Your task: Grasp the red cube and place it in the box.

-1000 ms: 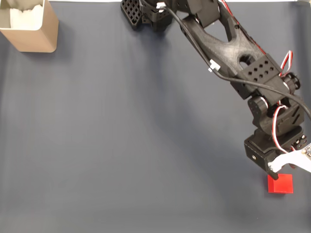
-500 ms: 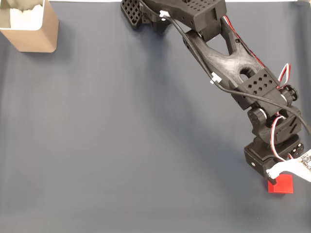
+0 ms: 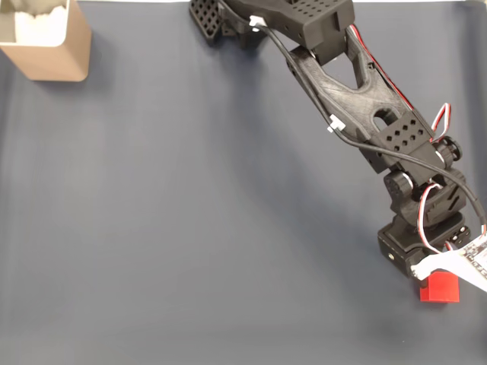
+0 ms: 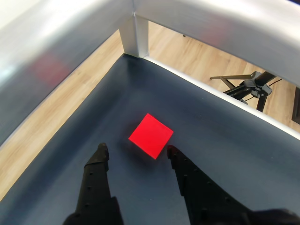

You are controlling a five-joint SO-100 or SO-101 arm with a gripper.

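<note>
- Just ahead of my fingertips in the wrist view sits the red cube (image 4: 151, 136), turned corner-on to me, lying on the dark mat (image 4: 225, 154) a little beyond the gap between my fingers.
- My gripper (image 4: 136, 152) is spread apart and holds nothing; one finger tip stands to the left of the cube and short of it, the other finger (image 4: 172, 152) is just beside the cube's near right corner (I cannot tell whether it touches).
- In the fixed view the red cube (image 3: 440, 288) lies right under my wrist end, near the lower right corner of the mat, and the box (image 3: 47, 39) stands far off from me in the top left corner, with white stuff inside.
- What could go wrong, as I judge it: the cube sits diagonally to my fingers, so closing on its corners could spin it or squeeze it out forward.
- If I advance with the right finger this close, I may push the cube ahead of me instead of straddling it.
- The cube lies near the mat's edge and the metal frame (image 4: 136, 28), so a shove could send it out of easy reach.
</note>
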